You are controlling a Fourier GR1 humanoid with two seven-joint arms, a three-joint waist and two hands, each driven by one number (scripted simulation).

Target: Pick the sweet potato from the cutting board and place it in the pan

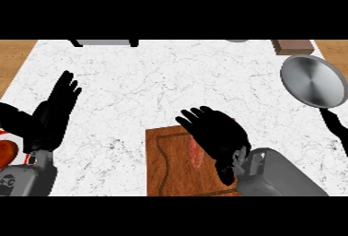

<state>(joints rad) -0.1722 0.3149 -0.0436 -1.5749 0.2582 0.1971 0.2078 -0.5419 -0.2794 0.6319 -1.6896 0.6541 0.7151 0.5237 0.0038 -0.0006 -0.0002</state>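
A reddish sweet potato (195,154) lies on the wooden cutting board (166,161) near the counter's front edge. My right hand (217,136) hovers right over it with fingers straight, covering most of it; only a thin strip shows at the hand's left side. I cannot tell whether the hand touches it. The steel pan (314,81) sits at the far right of the counter, its black handle (336,126) pointing toward me. My left hand (54,110) rests open at the left, fingers up.
A brown block (293,45) stands at the back right beside the pan. A grey object with black ends (104,42) sits at the back edge. A red and white thing (7,150) shows at the left edge. White marble counter (170,83) lies between board and pan.
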